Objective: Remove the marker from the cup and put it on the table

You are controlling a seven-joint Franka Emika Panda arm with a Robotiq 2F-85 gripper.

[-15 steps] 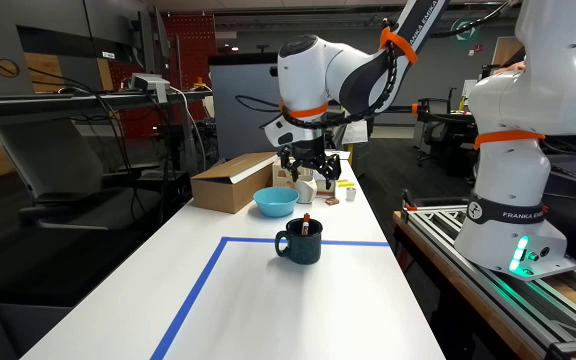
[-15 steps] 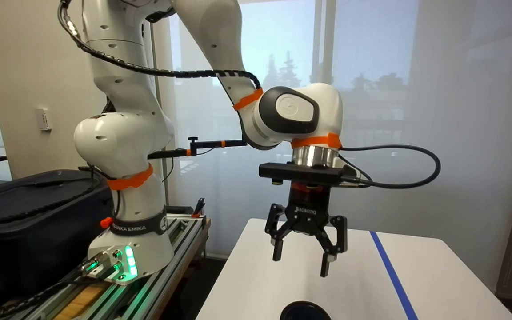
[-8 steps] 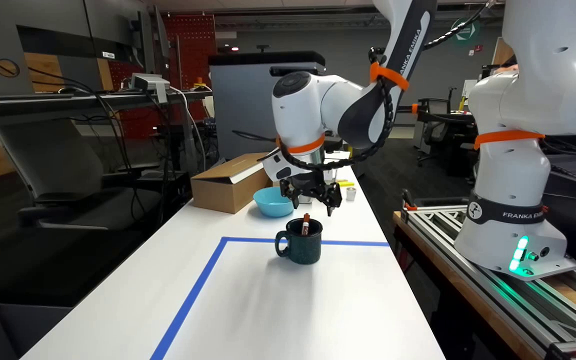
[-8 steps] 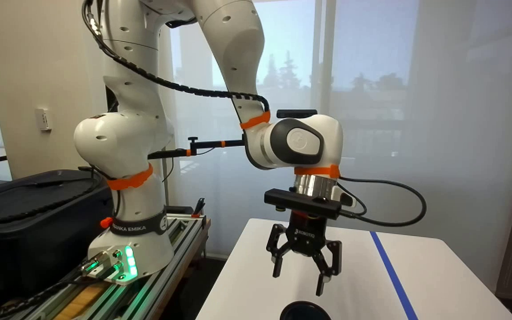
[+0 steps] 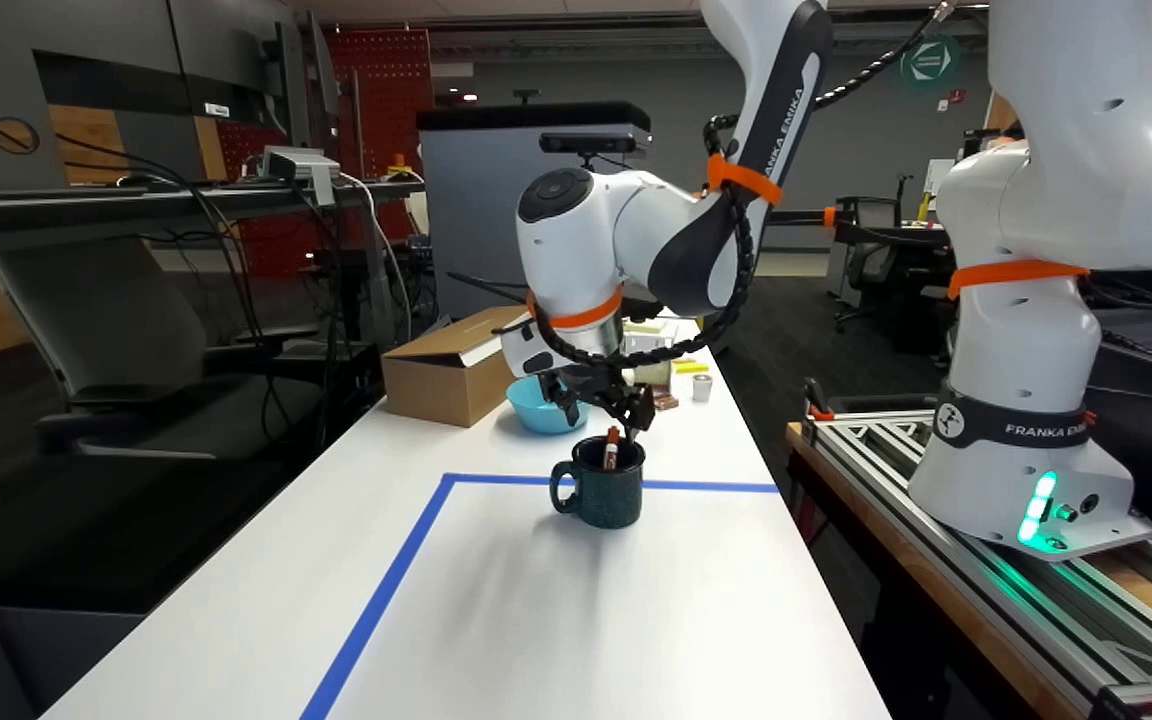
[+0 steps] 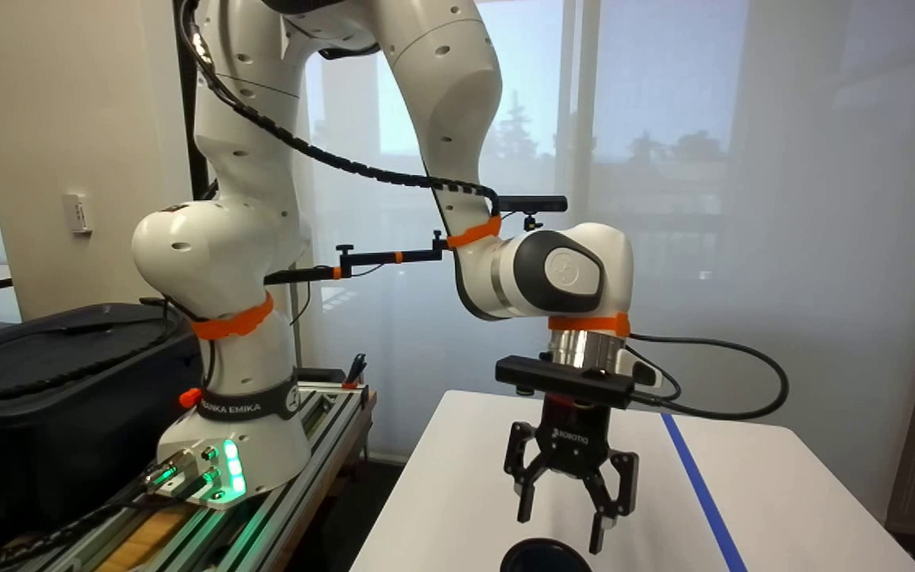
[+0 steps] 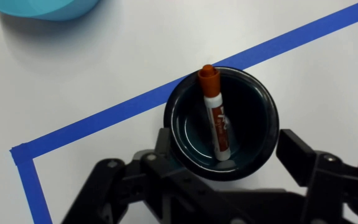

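Hovering near the cup (image 5: 608, 502), we hold the gripper (image 6: 561, 531) spread wide with nothing in its grasp — likely so it can straddle the marker (image 7: 218, 119). That marker leans inside the cup, its orange-brown cap poking above the rim, which should give us something to grip. The cup stands on the table (image 5: 636, 620); the blue bowl (image 5: 530, 410) sits apart from the cup — whether it holds anything, we cannot tell.

Marker (image 7: 217, 113) is wht & rust-brn, cup (image 5: 608, 502) dk grn, tape (image 7: 117, 115) blue.
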